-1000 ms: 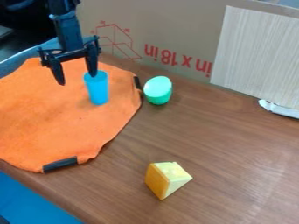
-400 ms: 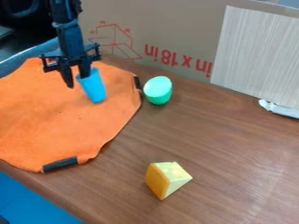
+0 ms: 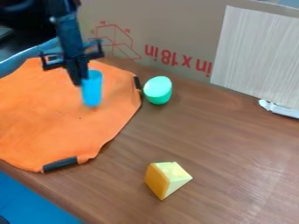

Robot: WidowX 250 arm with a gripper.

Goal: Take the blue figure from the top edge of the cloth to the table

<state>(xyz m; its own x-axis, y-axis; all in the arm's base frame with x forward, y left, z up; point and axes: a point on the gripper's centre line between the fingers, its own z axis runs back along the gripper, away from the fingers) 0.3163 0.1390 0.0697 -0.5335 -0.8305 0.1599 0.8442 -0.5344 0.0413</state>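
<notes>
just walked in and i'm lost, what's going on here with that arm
The robot's gripper is pinching the blue cup at its rim, over the orange cloth. I can't tell whether it is lifted. The cup is meant for the table and isn't there yet.

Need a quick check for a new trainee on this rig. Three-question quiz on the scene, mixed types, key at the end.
1. Fill in: The yellow wedge rests on the ____.
2. True or false: The green piece sits off the orange cloth.
3. Pick one. Nearest the gripper is:
a) the yellow wedge
b) the blue figure
c) the green piece

Key: 1. table; 2. true; 3. b
</notes>
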